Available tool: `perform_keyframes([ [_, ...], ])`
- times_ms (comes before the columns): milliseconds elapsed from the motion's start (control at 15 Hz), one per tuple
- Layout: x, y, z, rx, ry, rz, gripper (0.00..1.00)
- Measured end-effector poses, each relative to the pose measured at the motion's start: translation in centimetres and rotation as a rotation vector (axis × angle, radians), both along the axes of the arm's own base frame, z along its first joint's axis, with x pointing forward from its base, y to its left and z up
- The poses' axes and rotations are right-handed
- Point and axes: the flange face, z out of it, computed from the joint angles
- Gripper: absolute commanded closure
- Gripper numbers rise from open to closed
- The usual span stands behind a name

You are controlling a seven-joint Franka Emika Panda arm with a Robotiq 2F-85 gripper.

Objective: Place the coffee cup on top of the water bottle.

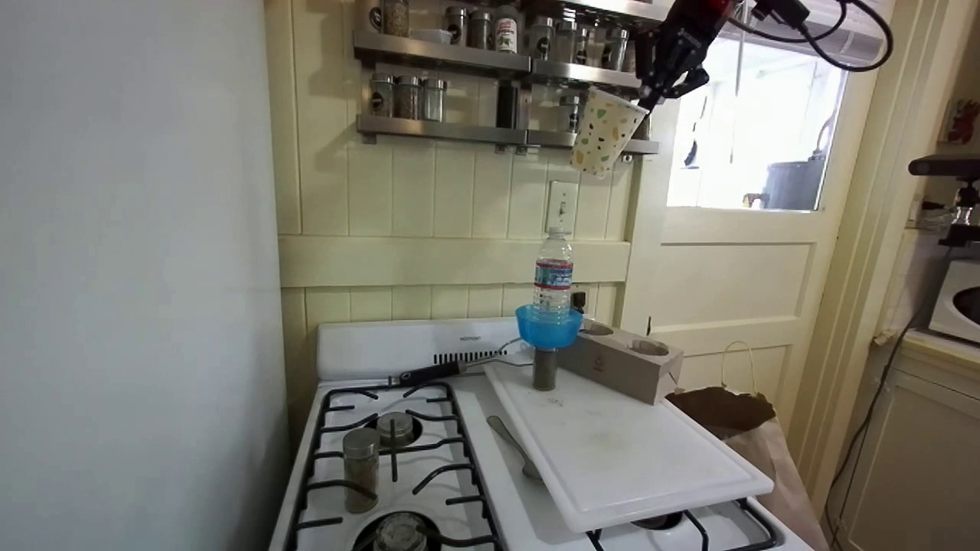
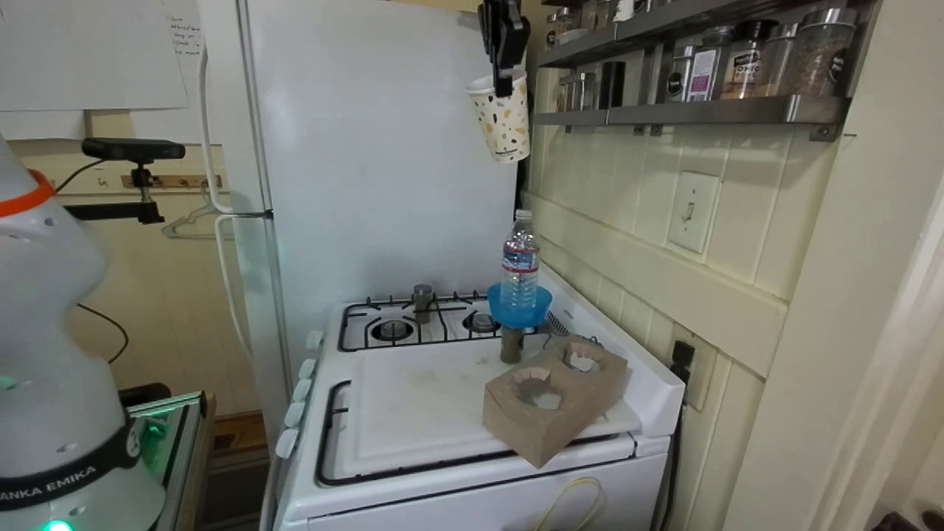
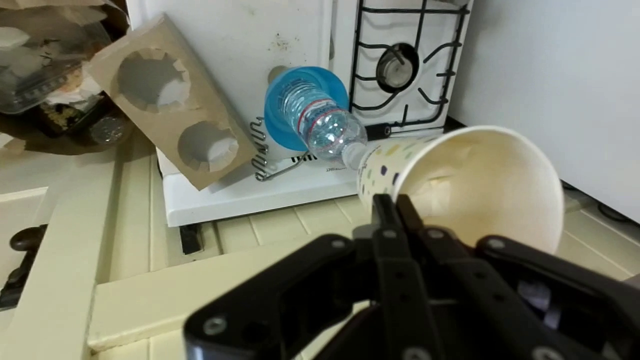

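The coffee cup (image 1: 609,132) is cream-white paper with coloured speckles and also shows in an exterior view (image 2: 495,125) and the wrist view (image 3: 480,185). My gripper (image 3: 392,200) is shut on its rim, one finger inside and one outside. The cup hangs tilted in the air, clearly above the water bottle (image 1: 553,274); in an exterior view it is also off to the bottle's right. The bottle (image 2: 521,259) is upright and capped, in a blue bowl (image 2: 520,316) on top of a narrow jar (image 1: 544,371). In the wrist view the cup's base borders the bottle's cap (image 3: 353,156).
Metal shelves with spice jars (image 1: 440,132) are on the wall close to the gripper and cup. A cardboard holder (image 2: 546,413) stands beside the jar on the white cutting board (image 1: 612,451). A glass jar (image 1: 360,467) stands on the stove. The fridge (image 2: 383,147) rises at the stove's far side.
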Motion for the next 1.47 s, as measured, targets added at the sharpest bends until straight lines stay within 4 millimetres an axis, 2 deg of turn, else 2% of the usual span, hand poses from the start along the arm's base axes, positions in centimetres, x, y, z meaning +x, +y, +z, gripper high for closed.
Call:
perform_keyframes([
  [333, 1.0, -0.1, -0.2, 0.018, 0.015, 0.006, 0.99],
  [733, 2.2, 0.3, -1.5, 0.068, 0.188, 0.068, 0.97],
  [1133, 2.8, 0.3, -1.8, 0.066, 0.194, 0.068, 0.99],
  [1267, 3.1, 0.6, -1.8, 0.045, 0.192, 0.068, 0.99],
  [1467, 4.0, 2.1, -1.6, 0.005, 0.197, 0.081, 0.99],
])
